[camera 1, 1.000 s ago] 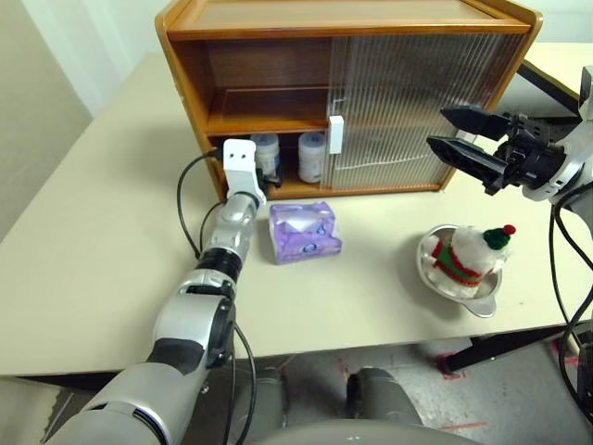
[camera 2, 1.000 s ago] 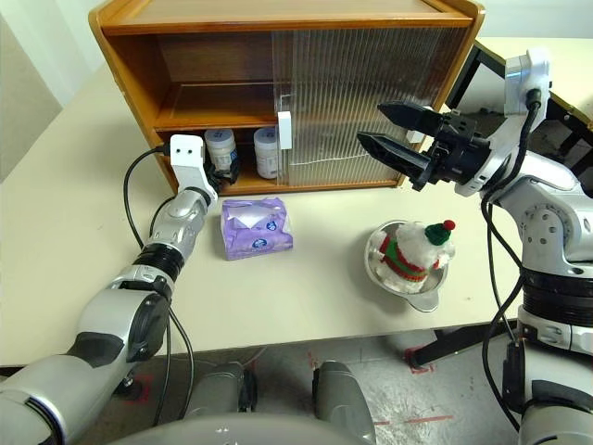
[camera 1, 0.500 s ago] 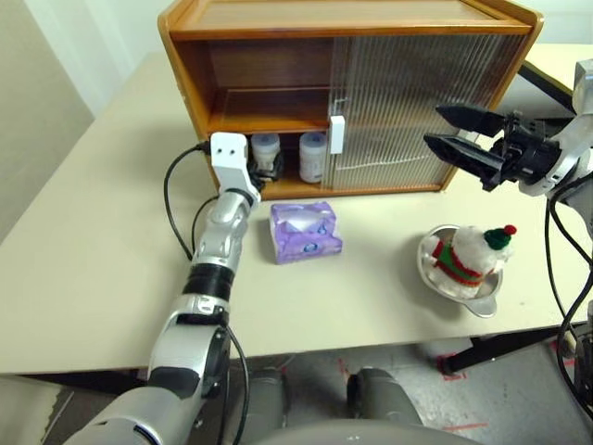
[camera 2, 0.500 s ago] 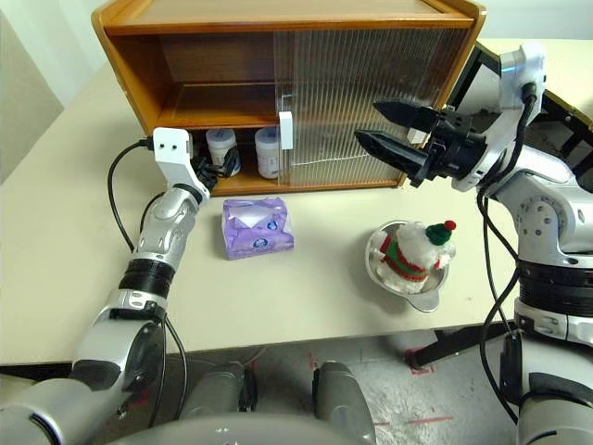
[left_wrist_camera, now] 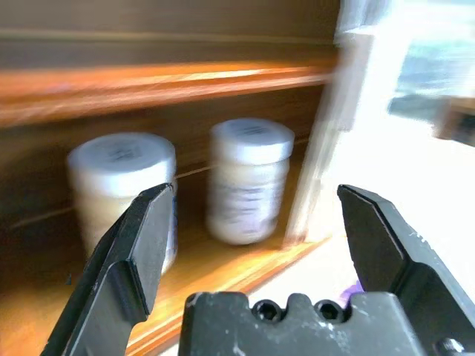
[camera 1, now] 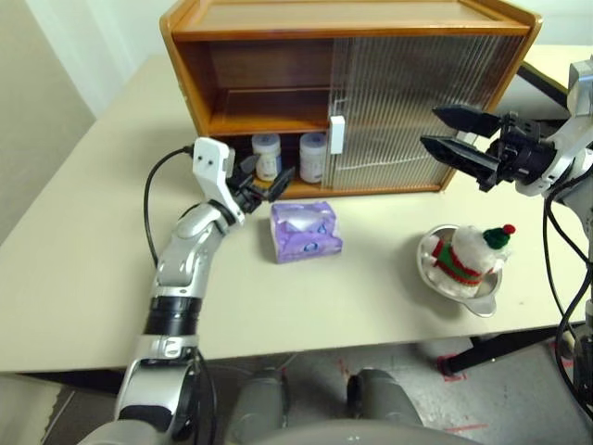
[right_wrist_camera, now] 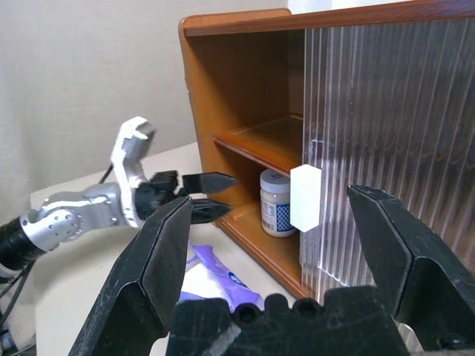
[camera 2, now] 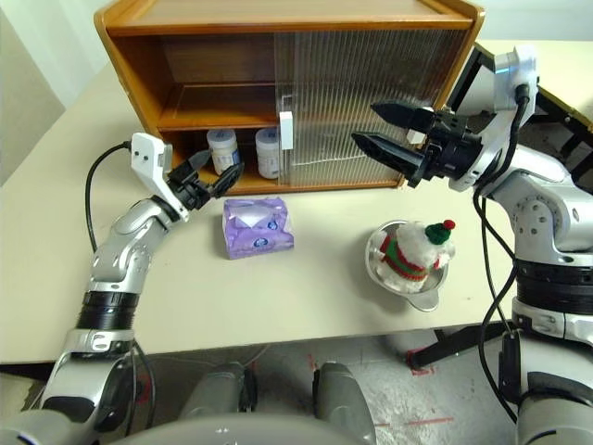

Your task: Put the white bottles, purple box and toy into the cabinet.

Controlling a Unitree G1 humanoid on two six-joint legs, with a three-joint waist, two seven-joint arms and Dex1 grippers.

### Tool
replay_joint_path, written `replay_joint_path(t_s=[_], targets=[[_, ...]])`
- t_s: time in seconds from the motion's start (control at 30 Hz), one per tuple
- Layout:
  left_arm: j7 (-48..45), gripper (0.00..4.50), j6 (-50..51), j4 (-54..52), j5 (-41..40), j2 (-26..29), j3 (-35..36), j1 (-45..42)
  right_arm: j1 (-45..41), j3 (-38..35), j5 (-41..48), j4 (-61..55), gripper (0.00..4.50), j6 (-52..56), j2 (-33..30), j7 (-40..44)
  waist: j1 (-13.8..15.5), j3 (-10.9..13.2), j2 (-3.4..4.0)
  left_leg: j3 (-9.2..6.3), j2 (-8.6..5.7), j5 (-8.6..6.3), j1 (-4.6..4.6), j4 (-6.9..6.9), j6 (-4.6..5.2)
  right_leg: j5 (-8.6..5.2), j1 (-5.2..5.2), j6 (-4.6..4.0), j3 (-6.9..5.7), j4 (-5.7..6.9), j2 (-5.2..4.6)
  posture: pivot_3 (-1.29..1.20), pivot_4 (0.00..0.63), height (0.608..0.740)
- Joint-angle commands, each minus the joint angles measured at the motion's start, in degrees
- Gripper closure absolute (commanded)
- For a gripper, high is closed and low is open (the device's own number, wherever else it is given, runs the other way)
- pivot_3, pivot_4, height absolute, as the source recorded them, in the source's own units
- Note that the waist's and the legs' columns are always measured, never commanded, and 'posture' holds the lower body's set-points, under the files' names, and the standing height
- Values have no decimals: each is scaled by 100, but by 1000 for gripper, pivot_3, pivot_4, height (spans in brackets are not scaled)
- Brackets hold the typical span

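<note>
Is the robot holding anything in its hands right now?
No. The left gripper and the right gripper are both open and empty.

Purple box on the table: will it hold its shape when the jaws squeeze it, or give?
The purple box will probably give: its wrap looks crinkled and its top dented, so it seems a soft pack. It is likely light for its size. Lying flat on the table, it should slide if pushed and not tip.

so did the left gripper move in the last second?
Yes. The left gripper backed out of the cabinet opening, away from the white bottles.
</note>
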Motion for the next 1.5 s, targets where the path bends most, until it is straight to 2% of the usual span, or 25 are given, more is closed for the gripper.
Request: replay_joint_path(t_s=[0.03, 0.23, 0.43, 0.67, 1.1, 1.5], targets=[[-1028, 11, -201, -175, -287, 375, -134, 184, -47, 19, -32, 42, 0, -81, 21, 36, -8, -1, 2, 2, 2, 0, 2, 0, 1, -2, 0, -3, 0, 0, 0, 35, 0, 740], [-2420, 11, -535, -147, -443, 932, -411, 512, -48, 32, -33, 35, 0, -66, 39, 16, -11, -3, 5, 3, 6, 3, 3, 0, 5, -11, -2, -11, -3, 1, 0, 34, 0, 740], [-2912, 11, -1210, 338, -46, 1123, -657, 654, -18, 8, -24, 1, 0, -56, 32, 3, 14, -3, 6, 3, 10, 0, 1, -1, 0, -12, -5, -13, -4, 1, -2, 25, 0, 740], [-3103, 11, -1681, 787, 236, 1072, -922, 702, 21, -32, -6, -56, 0, -41, 10, -31, 7, -4, 9, 5, 12, -1, 0, -2, -1, -12, -9, -13, -3, 1, -4, 16, 0, 740], [-3095, 11, -2735, 2486, 744, 777, -1145, 424, 72, -70, 15, -159, 0, -29, -6, -109, -2, -6, 12, 8, 13, -2, -2, -2, -4, -12, -15, -13, -3, 5, -8, -4, 0, 740], [-3232, 11, -2498, 2460, 536, 758, -1049, 388, 60, -52, -5, -126, 0, -55, -19, -123, -12, -6, 13, 9, 13, -2, -2, -2, -3, -10, -16, -11, -4, 6, -9, 0, 0, 740]])
